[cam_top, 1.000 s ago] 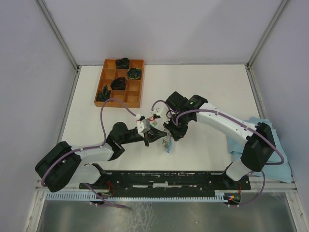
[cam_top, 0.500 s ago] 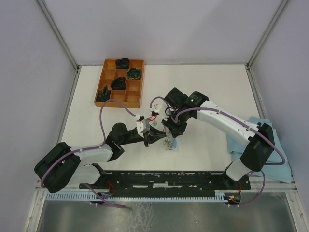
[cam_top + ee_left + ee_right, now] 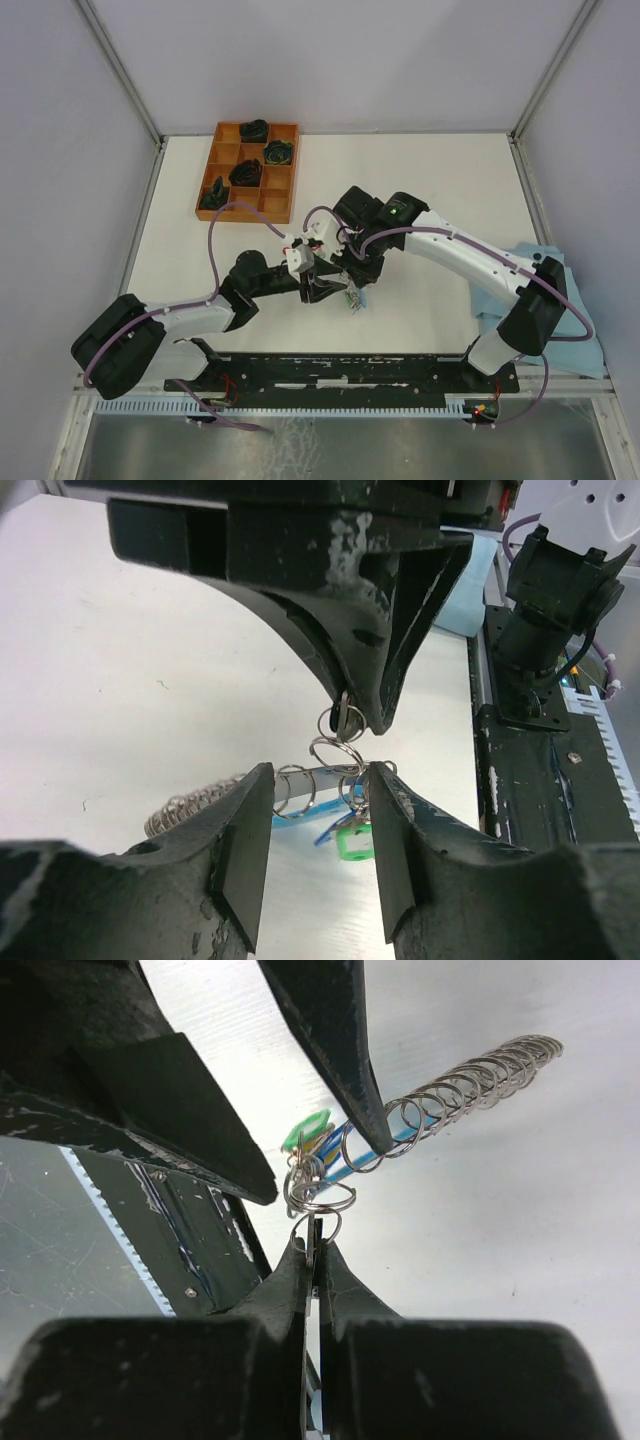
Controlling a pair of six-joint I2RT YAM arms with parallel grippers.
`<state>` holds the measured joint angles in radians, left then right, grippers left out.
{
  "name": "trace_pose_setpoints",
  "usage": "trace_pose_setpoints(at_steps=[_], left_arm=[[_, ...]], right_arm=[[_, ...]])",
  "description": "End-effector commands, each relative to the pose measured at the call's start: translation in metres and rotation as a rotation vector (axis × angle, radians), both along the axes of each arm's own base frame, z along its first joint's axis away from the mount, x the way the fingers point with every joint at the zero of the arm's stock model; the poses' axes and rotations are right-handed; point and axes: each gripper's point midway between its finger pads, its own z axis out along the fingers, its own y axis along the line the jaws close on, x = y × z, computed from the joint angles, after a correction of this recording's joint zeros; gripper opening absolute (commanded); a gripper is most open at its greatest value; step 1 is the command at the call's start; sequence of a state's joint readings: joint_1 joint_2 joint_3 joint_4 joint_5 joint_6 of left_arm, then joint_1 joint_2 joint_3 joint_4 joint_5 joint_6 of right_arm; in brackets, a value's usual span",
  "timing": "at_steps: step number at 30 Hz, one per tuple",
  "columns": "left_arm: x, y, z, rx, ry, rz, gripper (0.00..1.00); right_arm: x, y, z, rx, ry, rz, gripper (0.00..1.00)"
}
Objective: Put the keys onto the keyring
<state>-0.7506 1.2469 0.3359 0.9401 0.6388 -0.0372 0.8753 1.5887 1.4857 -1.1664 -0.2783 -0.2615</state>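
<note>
**Keyring** (image 3: 480, 1080): silver coiled loop with a light-blue sleeve (image 3: 338, 1168). The coiled end hangs above the white surface (image 3: 120, 660), near the front middle, between the two arms.

**Green tag** (image 3: 352, 842): hangs at the sleeve end, among small split rings.

**Right gripper** (image 3: 313, 1253): jaws pressed together on a small silver key (image 3: 340, 720), held just above those rings.

**Left gripper** (image 3: 320, 783): jaws set apart, straddling the sleeve end (whether they touch it cannot be told).

**Compartment tray** (image 3: 250, 170): orange, at the far left and well apart from the keyring.
</note>
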Motion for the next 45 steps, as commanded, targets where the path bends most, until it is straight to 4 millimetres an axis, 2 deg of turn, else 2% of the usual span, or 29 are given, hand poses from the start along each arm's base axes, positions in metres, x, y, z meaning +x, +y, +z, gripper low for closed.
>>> trace_pose_setpoints(at_steps=[1,8,17,28,36,40,45], left_arm=[[-0.002,-0.004,0.02,-0.038,-0.027,-0.025,0.52],[-0.005,0.006,0.019,-0.043,0.033,0.038,0.57],[-0.005,-0.003,0.022,-0.047,0.06,0.031,0.53],[0.01,-0.004,0.016,-0.052,0.112,0.173,0.52],[0.018,-0.008,0.01,-0.02,0.075,0.228,0.44],[0.022,-0.007,0.007,-0.014,0.068,0.261,0.35],[0.025,-0.006,0.012,-0.032,0.042,0.283,0.3]], right_arm=[[0.012,0.009,0.018,0.039,-0.067,-0.004,0.01],[0.016,0.012,0.021,0.04,-0.081,-0.018,0.01],[0.022,0.017,0.018,0.034,-0.094,-0.039,0.01],[0.024,0.02,0.018,0.038,-0.101,-0.063,0.01],[0.022,0.022,0.018,0.044,-0.095,-0.059,0.01],[0.02,0.022,0.017,0.044,-0.092,-0.057,0.01],[0.017,0.02,0.015,0.039,-0.083,-0.054,0.01]])
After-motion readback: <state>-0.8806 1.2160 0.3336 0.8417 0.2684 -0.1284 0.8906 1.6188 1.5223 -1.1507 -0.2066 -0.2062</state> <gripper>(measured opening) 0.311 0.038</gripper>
